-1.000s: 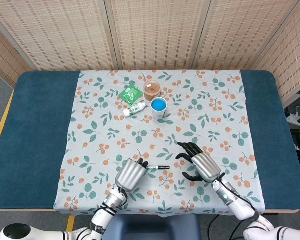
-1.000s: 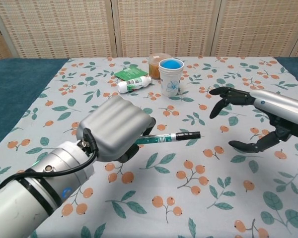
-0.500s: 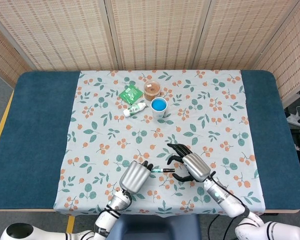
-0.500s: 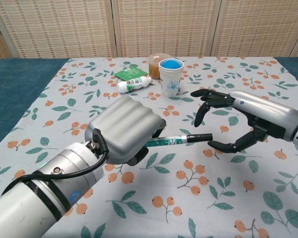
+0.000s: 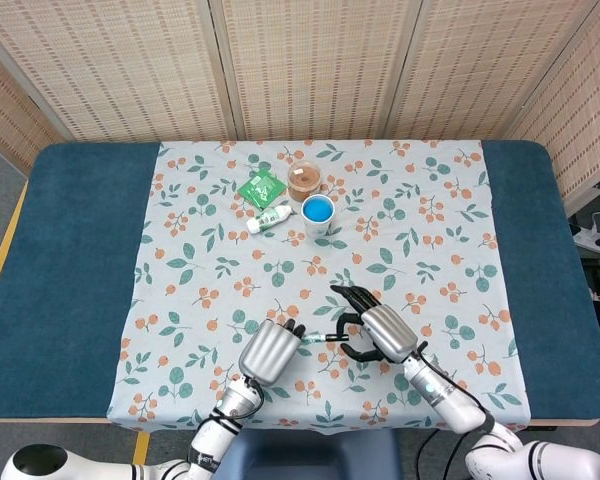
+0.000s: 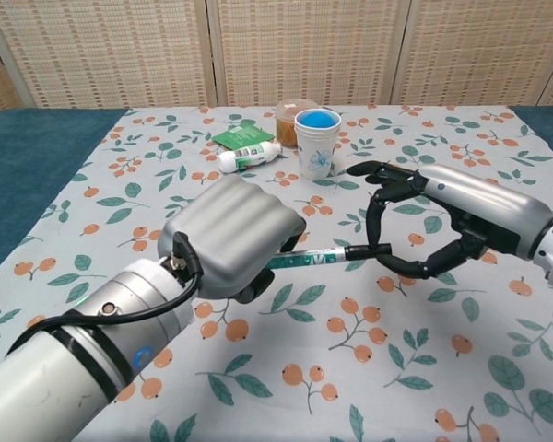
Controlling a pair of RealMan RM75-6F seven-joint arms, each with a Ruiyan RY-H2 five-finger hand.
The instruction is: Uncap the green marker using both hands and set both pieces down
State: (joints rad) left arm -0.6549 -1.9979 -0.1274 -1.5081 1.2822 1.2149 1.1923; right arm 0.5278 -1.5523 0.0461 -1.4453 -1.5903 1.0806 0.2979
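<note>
Here, the green marker [image 6: 315, 259] is held level above the table [image 5: 80, 250] between both robot hands.

The left robot hand [image 6: 232, 238] is clenched around the marker's barrel, near the front edge of the floral cloth [image 5: 220, 260]. The right robot hand [image 6: 424, 235] has a fingertip and thumb closing on the black cap [image 6: 361, 250] at the marker's right end. Far off sit a blue-filled cup [image 6: 317, 140], a brown container [image 5: 305, 181], a small white bottle [image 6: 247, 157] and a green packet [image 5: 261, 187].

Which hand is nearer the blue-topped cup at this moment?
Right. The right hand sits well short of the cup, its fingers closing around the green marker's cap end; the left hand, gripping the barrel, lies further back toward the robot.
</note>
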